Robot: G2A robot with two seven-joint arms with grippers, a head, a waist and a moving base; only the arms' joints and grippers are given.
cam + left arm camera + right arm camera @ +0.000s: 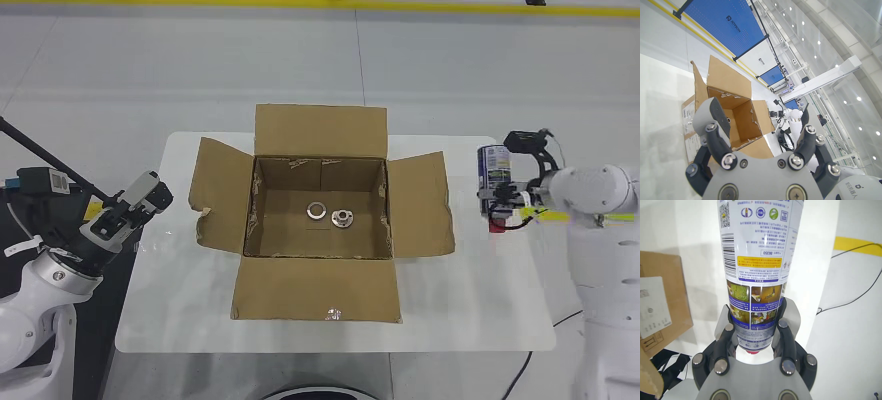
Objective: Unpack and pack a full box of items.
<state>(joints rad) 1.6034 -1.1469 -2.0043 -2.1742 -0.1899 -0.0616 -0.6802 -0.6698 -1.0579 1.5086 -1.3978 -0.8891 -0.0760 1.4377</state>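
An open cardboard box (320, 215) stands mid-table with all flaps spread; inside lie two small metal rings (317, 211) (344, 217). My right gripper (502, 200) is off the box's right flap, shut on a spray can (493, 165) with a white and blue label. In the right wrist view the spray can (761, 262) runs away from the camera, clamped between the fingers (784, 313) near its red-capped end. My left gripper (761, 115) is open and holds nothing, hanging off the table's left edge and facing the box (738, 121).
The white table (200, 310) has bare room in front of the box and on both sides. A black cable (853, 275) runs over the floor right of the table. Yellow floor tape (857, 244) lies beyond the table edge.
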